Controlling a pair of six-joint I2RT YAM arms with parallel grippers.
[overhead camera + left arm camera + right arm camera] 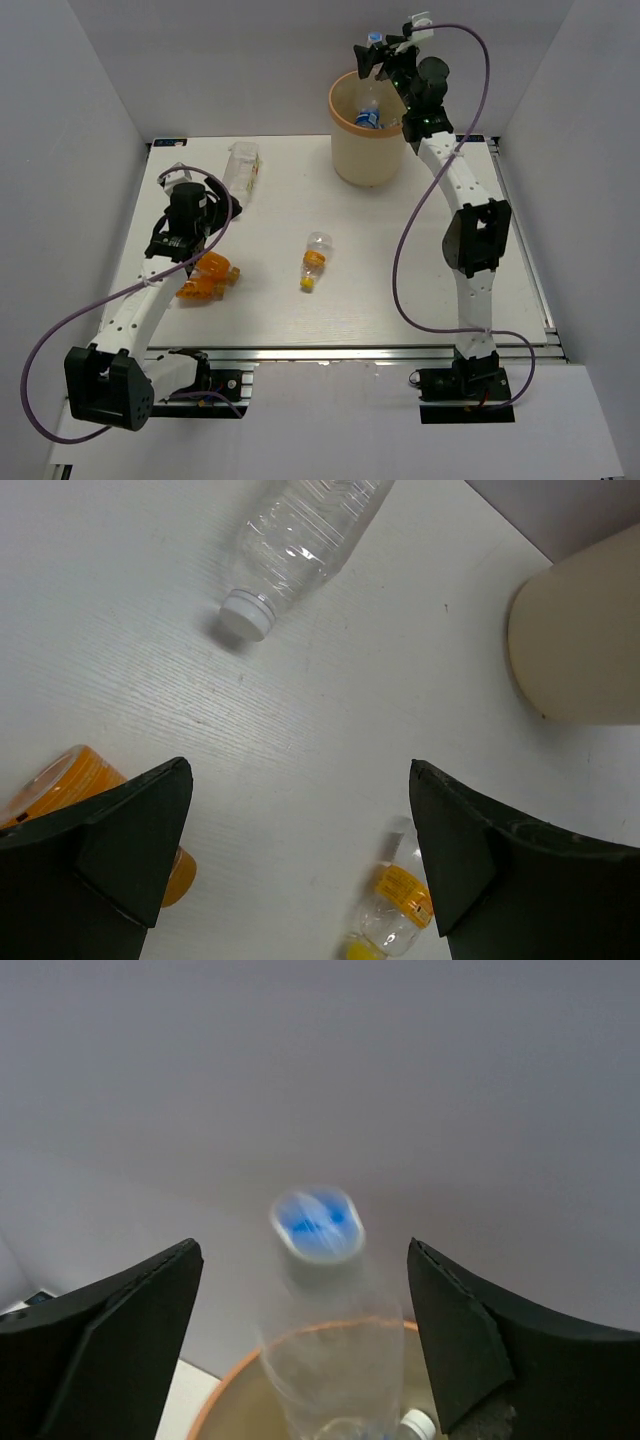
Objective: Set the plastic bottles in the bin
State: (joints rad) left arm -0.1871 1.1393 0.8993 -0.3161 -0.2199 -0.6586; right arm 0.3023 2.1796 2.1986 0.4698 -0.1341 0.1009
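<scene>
While the right gripper point(303, 1248) hangs over the bin point(365, 160) at the top centre of the overhead view, its fingers stand wide apart. A blue-capped bottle point(318, 1222) sits between them, touched by neither. It is blurred in the right wrist view, cap up, its lower part already inside the peach rim. Judged to be dropping free, not held. One blue-labelled bottle point(367, 116) lies inside the bin.

Left gripper point(298, 780): fingers wide, nothing between them, over bare table point(120, 630) at the left of the overhead view.

On the table:
- two orange bottles point(205, 280) at lower left, close together and just beside that gripper; cannot tell whether they touch
- yellow-capped bottle point(314, 264) on its side at centre
- plain clear bottle point(242, 168) on its side at upper left, white cap toward the wrist camera

Handling, judged: all look empty and thin-walled, so they should be light, dent under a hard squeeze and roll if nudged. Smooth plastic is likely slippery, though the ribbed clear body offers some bite. Best hold is across the mid-body, fingers square to the long axis, not at the tapering neck or cap. With the orange pair, one finger may foul the neighbour, so approach from the free outer side.
</scene>
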